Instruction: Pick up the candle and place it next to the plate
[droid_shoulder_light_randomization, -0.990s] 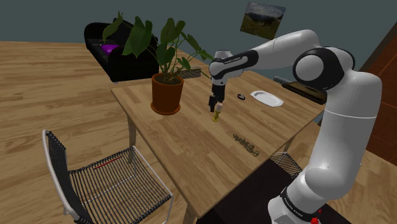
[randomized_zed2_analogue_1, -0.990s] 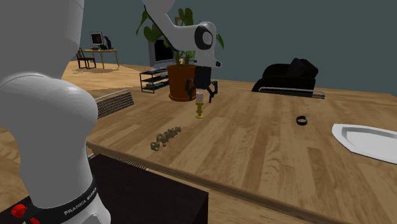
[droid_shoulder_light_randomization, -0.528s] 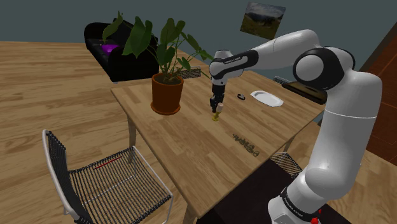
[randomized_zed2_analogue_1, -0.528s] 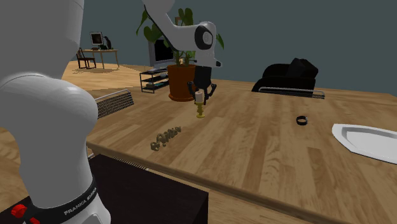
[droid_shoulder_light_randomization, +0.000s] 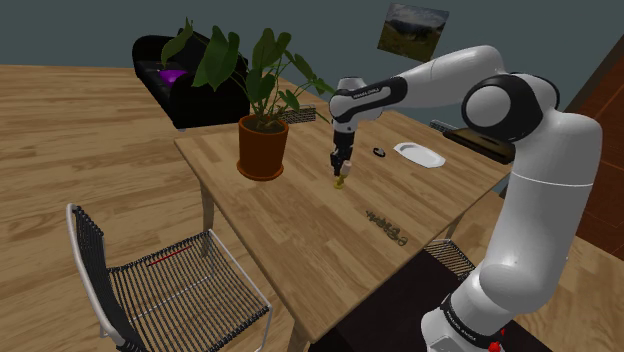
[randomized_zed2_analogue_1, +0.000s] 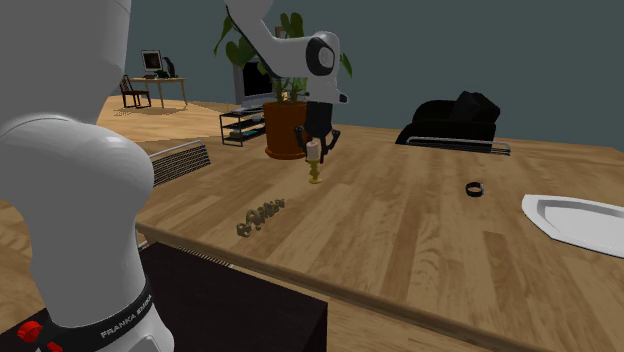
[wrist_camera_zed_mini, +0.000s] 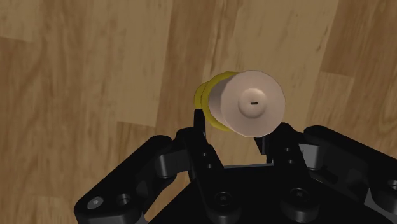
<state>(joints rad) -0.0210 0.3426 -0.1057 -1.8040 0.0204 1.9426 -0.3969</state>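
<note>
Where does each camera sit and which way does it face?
Shoulder view: beside the stand, looking down over the table; arm reaches to the gripper.
Second exterior view: low behind the arm, facing across the table toward the potted plant; arm at left.
Wrist view: on the wrist, looking down at the candle clasped between the fingers.
Both exterior views share candle, potted plant, plate.

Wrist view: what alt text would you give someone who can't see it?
A pale round candle with a yellow base, seen from above, sits between the black gripper's two fingers, which appear to clasp it. A wooden table lies beneath.
</note>
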